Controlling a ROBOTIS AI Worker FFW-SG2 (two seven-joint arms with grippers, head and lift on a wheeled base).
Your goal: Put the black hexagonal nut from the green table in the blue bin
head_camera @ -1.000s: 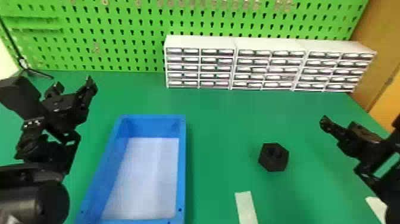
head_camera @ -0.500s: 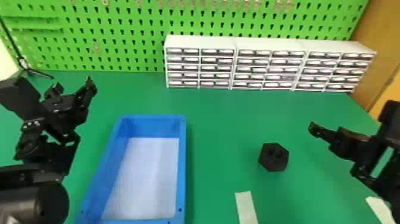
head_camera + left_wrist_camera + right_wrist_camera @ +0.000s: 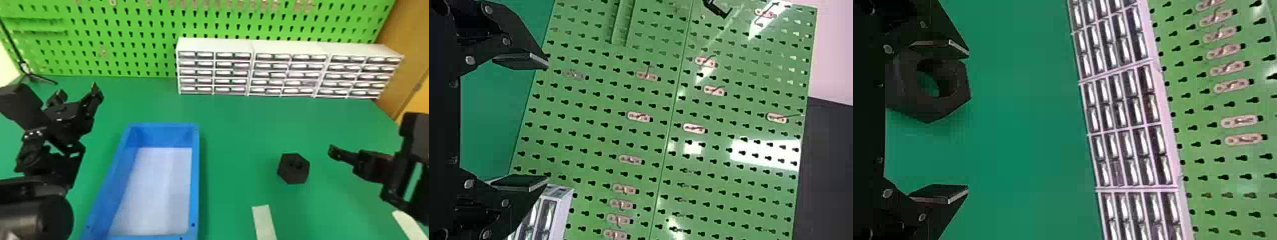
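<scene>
In the head view, the black hexagonal nut (image 3: 293, 175) lies right of centre on the green table (image 3: 236, 127), apart from both the blue bin (image 3: 195, 159) at lower left and the right gripper (image 3: 334, 153) at right. The right wrist view reveals the nut's through-hole and the right gripper's (image 3: 968, 122) spread fingers. The left gripper (image 3: 79, 92), upper left in the head view, also has its fingers spread. Table surface spans nut to bin, whose near end meets the lower frame edge. A pale strip (image 3: 264, 223) lies below the nut; white drawer units (image 3: 217, 44) stand before the pegboard (image 3: 137, 40).
</scene>
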